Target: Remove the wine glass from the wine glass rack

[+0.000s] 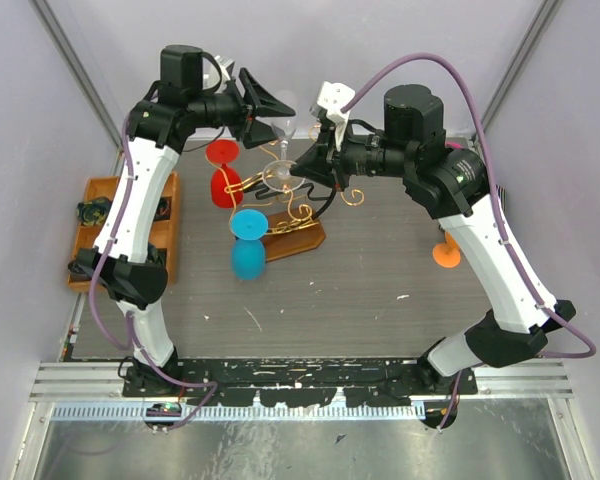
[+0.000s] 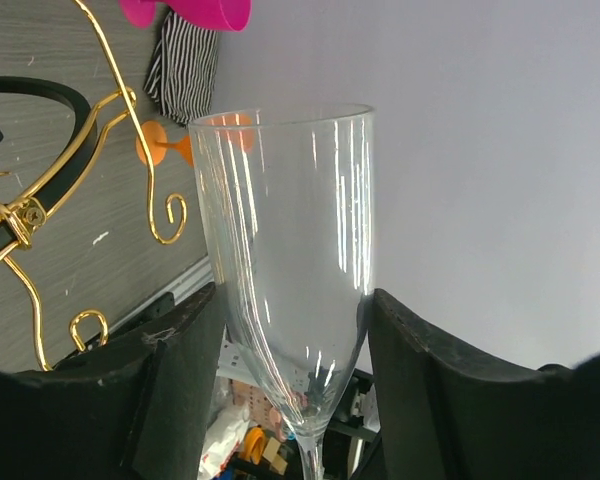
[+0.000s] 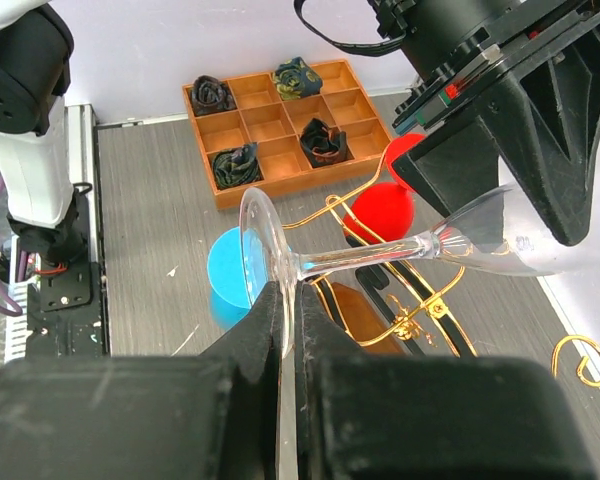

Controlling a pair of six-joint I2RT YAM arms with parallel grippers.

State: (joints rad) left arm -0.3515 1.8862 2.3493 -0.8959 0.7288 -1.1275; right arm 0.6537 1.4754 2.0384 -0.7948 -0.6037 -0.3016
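A clear wine glass point(image 1: 283, 140) lies on its side in the air just above the gold wire rack point(image 1: 292, 207) with its brown wooden base point(image 1: 302, 238). My left gripper point(image 1: 278, 115) is closing on the glass's bowl point(image 2: 290, 250), with a finger point(image 2: 180, 385) at each side. My right gripper point(image 1: 308, 168) is shut on the rim of the glass's foot point(image 3: 260, 250). The stem point(image 3: 380, 255) runs from there to the bowl. The rack's gold scrolls point(image 2: 130, 150) and black bar point(image 2: 55, 95) are beside the bowl. The rack point(image 3: 420, 310) is below the stem.
A red glass point(image 1: 223, 172) and a blue glass point(image 1: 248, 240) are at the rack's left side. An orange glass point(image 1: 445, 254) stands on the table at the right. An orange-brown compartment tray point(image 1: 100, 235) holding rolled cloths is at the left edge.
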